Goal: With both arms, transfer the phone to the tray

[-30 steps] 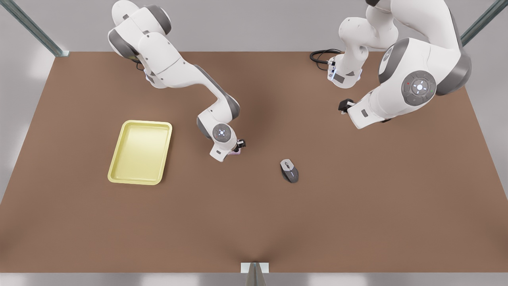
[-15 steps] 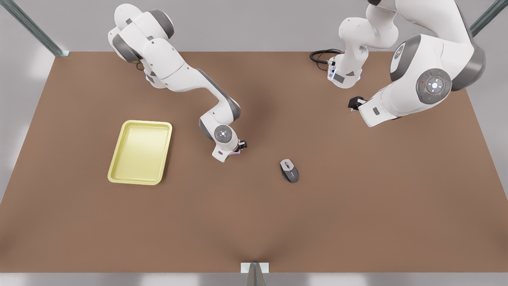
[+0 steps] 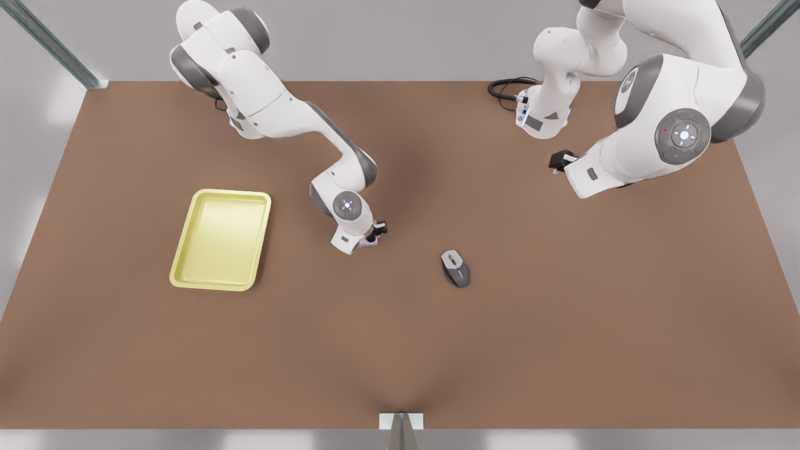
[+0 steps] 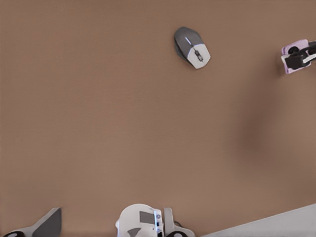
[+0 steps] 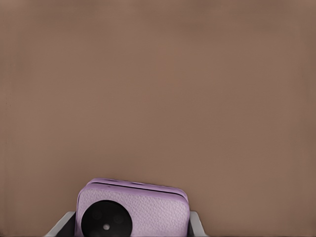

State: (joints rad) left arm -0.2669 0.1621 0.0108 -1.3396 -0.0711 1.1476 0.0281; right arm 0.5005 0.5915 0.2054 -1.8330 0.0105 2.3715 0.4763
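**Phone held by the right arm while the left arm backs off**

Phone [image 5: 132, 210], pale lilac with a black camera circle, sits between the fingers [image 5: 63, 223] of the right gripper [image 3: 377, 232], which are spread wide, one on each of its two sides. In the front view it is near the middle of the table [image 3: 562, 312], to the right of the tray [image 3: 220, 195] and apart from it, with the mouse [image 3: 455, 268] a little nearer and further right.

Over the last second the left gripper [image 3: 560, 161] has drawn away to the far right, well apart from the phone, and over the last half second it has hardly moved; it looks to be waiting. Whether it is open or closed cannot be told. The right arm's wrist has shifted only slightly over the same spot, so the phone has not begun to travel toward the tray. Whether it is clear of the table is hard to judge.

This reads as a handover just finished: the phone now rests with the right arm alone. What remains is the carry leftward over the tray's rim and the release. The tray is empty.
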